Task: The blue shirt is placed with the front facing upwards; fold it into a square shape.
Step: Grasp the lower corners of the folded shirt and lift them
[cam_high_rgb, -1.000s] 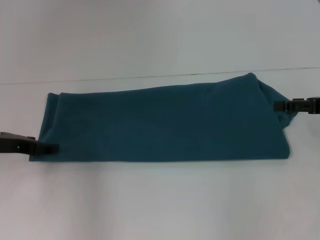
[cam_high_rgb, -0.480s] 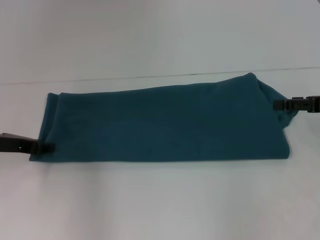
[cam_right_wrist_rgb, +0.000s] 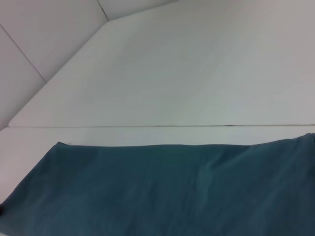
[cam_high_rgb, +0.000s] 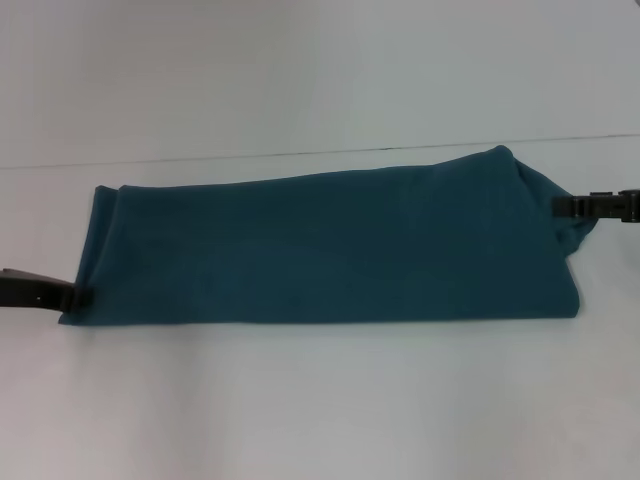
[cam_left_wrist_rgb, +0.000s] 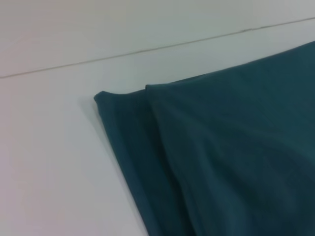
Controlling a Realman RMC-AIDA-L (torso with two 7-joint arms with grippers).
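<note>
Already the white desk (cam_high_rgb: 320, 400) carries the large teal-blue cotton shirt (cam_high_rgb: 320, 250) as a long band lying across it. The left gripper (cam_high_rgb: 82, 296) touches its near-left corner, the right gripper (cam_high_rgb: 560, 205) its right end; whether either's fingers are closed cannot be told. Judging by this, the crosswise fold comes next: grip one end and carry it over the other.

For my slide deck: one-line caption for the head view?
Blue shirt folded into a long band on the white table, left end effector and right end effector at its opposite ends.
</note>
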